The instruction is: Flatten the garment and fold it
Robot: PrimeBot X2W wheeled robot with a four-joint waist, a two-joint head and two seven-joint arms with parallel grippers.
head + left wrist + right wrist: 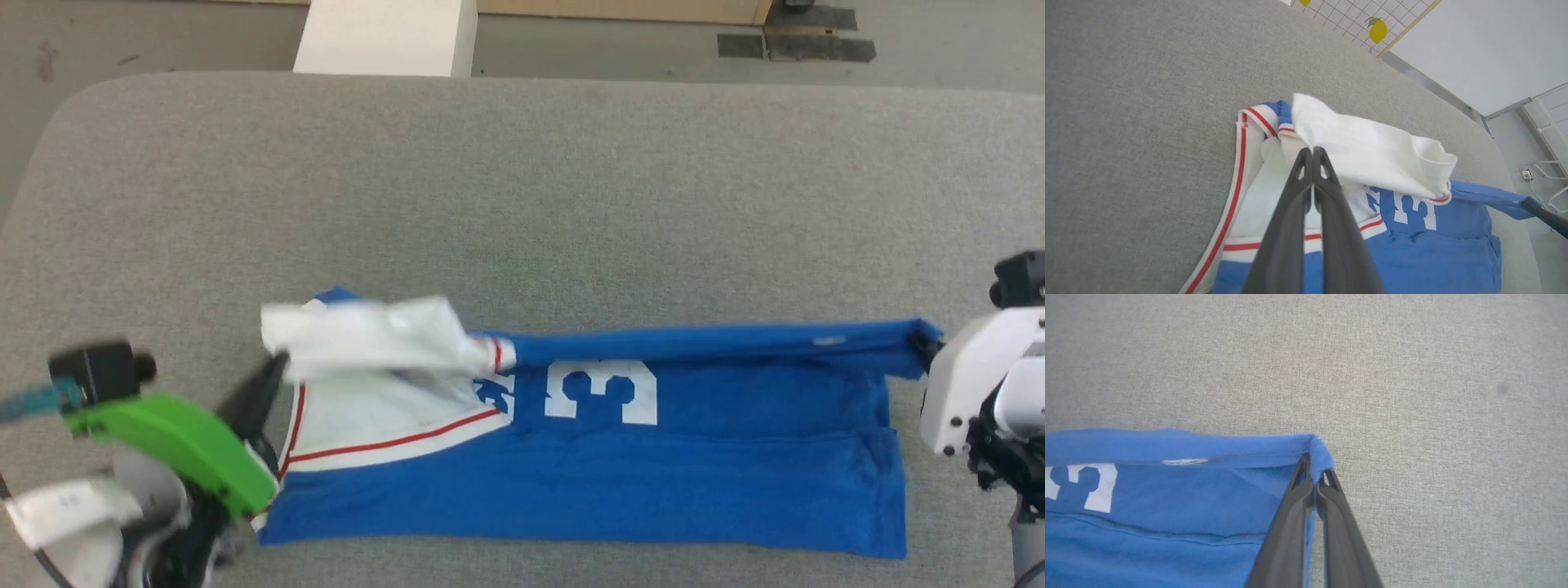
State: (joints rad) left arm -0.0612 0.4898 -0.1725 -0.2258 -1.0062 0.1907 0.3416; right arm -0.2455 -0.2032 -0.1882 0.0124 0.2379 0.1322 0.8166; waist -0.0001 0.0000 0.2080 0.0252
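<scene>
The garment point(588, 482) lies on the table point(522, 188) between left claw point(1312, 152) and right claw point(1313, 462).

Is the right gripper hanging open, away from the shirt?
No, the right gripper is shut on a blue corner of the garment.

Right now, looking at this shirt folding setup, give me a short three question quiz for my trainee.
1. True or false: the left fingers are shut on the garment's white sleeve.
2. What do the right fingers pinch? A) a blue corner of the garment B) the white sleeve C) nothing
3. Fill in: the printed number is coloured ___.
Key: 1 true; 2 A; 3 white.
</scene>
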